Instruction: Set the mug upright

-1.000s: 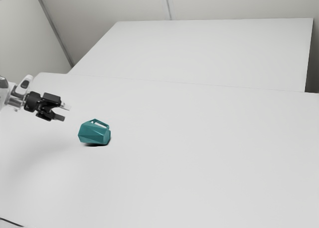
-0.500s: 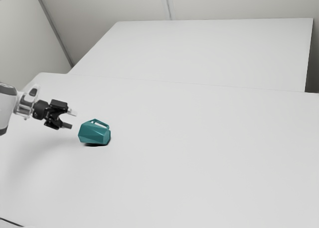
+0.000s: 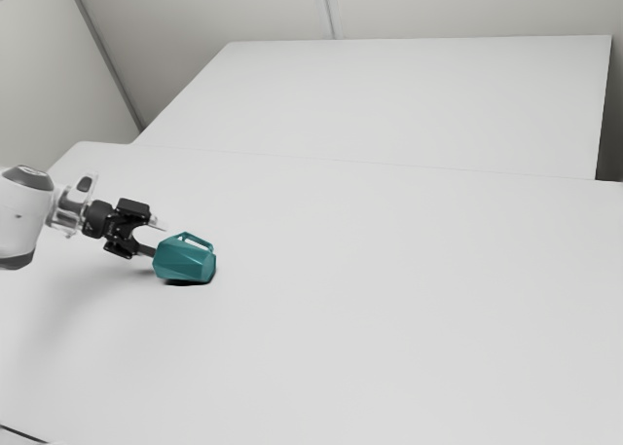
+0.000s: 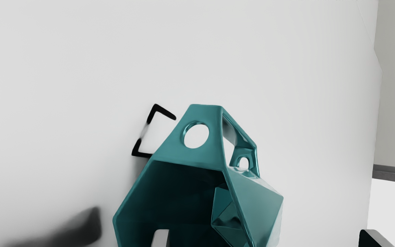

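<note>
Teal, glossy and faceted, the angular mug (image 3: pixel 184 260) lies on its side on the smooth white counter (image 3: pixel 389 318), towards the exterior view's left. Its wide mouth (image 4: pixel 180 195) faces the black two-finger gripper (image 3: pixel 156 238), and its angular handle (image 3: pixel 199 239) is uppermost. The jaws are open, spread well apart: in the wrist view one pale fingertip (image 4: pixel 160 239) overlaps the dark mouth, while the other lies outside the mug, apart from its wall. Whether the first touches the mug, I cannot tell. The white jointed arm (image 3: pixel 21 216) reaches in from the exterior view's left. On the far side is a flat white surface (image 3: pixel 409 104).
</note>
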